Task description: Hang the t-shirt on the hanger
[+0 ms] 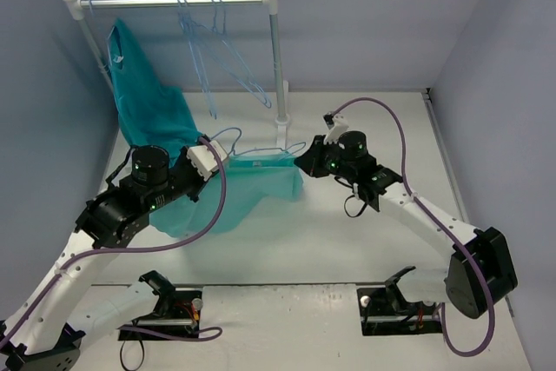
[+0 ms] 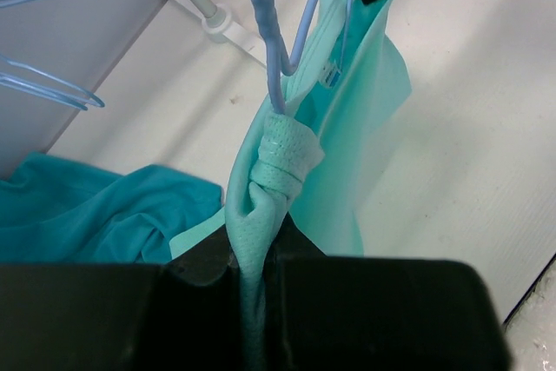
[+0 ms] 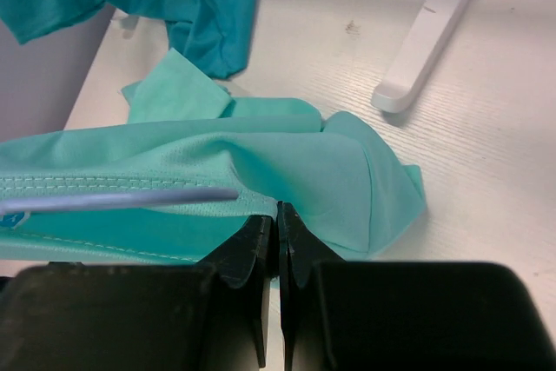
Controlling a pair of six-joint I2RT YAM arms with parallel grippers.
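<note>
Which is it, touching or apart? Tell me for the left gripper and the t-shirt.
Touching. The left wrist view shows the left gripper shut on a bunched fold of the t-shirt, the cloth squeezed between its jaws.

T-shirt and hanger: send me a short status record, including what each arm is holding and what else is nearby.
t-shirt: stretched between the two arms
hanger: wire at the shirt's neck opening, cloth bunched round it; cannot tell whether it is fully threaded
left jaws: shut on bunched t-shirt cloth
right jaws: shut on the t-shirt's seamed edge
turquoise garment: draped from the left end of the rail
spare hangers: hooked on the rail
</note>
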